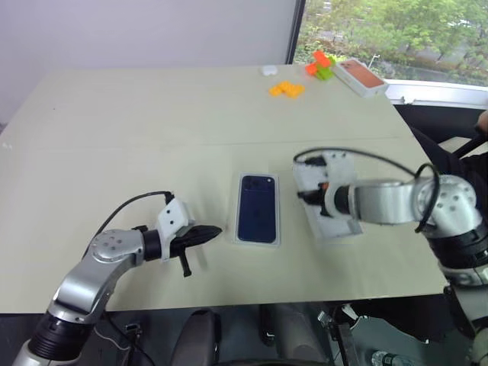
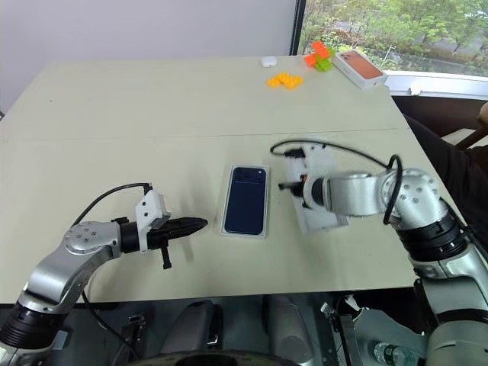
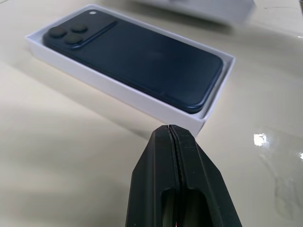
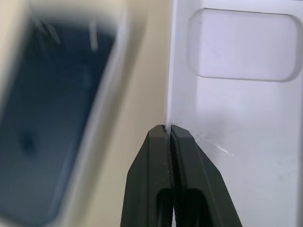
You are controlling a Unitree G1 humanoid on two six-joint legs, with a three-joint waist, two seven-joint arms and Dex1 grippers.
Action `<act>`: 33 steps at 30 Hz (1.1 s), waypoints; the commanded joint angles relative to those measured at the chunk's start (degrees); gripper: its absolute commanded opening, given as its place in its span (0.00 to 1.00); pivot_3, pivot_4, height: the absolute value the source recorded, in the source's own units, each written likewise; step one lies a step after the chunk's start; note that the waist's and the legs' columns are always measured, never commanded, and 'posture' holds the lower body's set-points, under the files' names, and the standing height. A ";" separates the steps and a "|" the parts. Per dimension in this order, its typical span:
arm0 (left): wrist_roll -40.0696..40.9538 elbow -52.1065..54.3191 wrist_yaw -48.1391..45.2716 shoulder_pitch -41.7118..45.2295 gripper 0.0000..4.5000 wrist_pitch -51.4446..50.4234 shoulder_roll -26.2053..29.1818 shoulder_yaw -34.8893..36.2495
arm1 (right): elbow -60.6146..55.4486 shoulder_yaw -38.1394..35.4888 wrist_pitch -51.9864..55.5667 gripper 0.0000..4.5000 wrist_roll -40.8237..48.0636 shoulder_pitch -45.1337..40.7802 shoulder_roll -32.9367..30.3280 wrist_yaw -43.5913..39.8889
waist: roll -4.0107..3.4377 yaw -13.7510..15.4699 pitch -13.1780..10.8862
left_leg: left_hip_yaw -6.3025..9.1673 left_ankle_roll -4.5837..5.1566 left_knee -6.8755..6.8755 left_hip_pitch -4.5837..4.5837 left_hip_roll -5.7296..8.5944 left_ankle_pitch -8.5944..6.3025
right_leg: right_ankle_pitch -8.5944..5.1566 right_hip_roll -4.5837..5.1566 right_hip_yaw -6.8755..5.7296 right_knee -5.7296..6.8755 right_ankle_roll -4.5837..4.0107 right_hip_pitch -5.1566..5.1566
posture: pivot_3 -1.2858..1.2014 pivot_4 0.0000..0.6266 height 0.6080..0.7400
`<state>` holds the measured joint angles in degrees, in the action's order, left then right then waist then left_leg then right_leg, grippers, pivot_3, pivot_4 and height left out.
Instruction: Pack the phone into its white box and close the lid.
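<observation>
The dark navy phone (image 1: 256, 207) lies camera side up inside the shallow white box (image 1: 238, 210) at the table's middle front. My left gripper (image 1: 217, 230) rests just left of the box, shut and holding nothing; in the left wrist view its tips (image 3: 170, 127) point at the box's near wall (image 3: 118, 90). The lid (image 1: 339, 225) sits right of the box, and the face turned to my right wrist camera bears a rounded recess (image 4: 241, 45). My right gripper (image 4: 169, 126) is shut on the lid's edge nearest the box.
At the far right corner lie a white box with an orange-red top (image 1: 362, 76), orange and green blocks (image 1: 320, 65), flat orange pieces (image 1: 287, 89) and a small white object (image 1: 268, 70). A person's arm (image 1: 482, 120) shows at the right edge.
</observation>
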<state>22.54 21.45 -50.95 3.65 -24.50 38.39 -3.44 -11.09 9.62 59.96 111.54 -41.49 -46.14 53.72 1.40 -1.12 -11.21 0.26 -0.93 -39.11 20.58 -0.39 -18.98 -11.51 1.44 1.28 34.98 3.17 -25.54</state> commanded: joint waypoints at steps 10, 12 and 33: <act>-0.20 -7.38 0.82 2.74 0.00 3.55 1.50 8.56 | -5.32 -15.69 -13.62 0.01 1.46 3.45 38.86 -10.60 | -0.06 0.01 0.03 | -0.04 0.21 0.07 0.15 -0.31 -0.12 | 0.15 -0.02 -0.06 0.16 0.09 -0.26 | 0.52 0.24 1.00; -0.30 -7.86 0.78 3.02 0.00 3.86 1.66 8.73 | -4.17 -15.82 -13.83 0.01 1.46 5.20 44.88 -7.68 | -0.07 0.18 0.09 | -0.05 0.21 -0.04 0.49 -0.28 -0.11 | 0.20 0.03 -0.08 0.21 0.04 -0.58 | 0.52 0.24 1.00; -0.37 -6.45 1.52 3.37 0.00 3.29 1.27 7.69 | 6.17 -14.17 -5.96 0.07 1.46 12.16 48.31 -5.00 | -0.11 -0.13 0.10 | -0.06 0.14 -0.06 0.81 -0.23 -0.07 | 0.29 0.07 -0.18 0.34 -0.08 -1.01 | 0.52 0.24 1.00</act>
<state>21.91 12.67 -49.56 6.48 -21.61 39.79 3.89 -4.14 -4.56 54.20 112.28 -28.62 2.78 48.99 1.29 -1.26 -11.11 0.21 -0.80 -39.17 21.40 -0.62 -19.06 -11.22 1.51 1.09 35.33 3.10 -26.54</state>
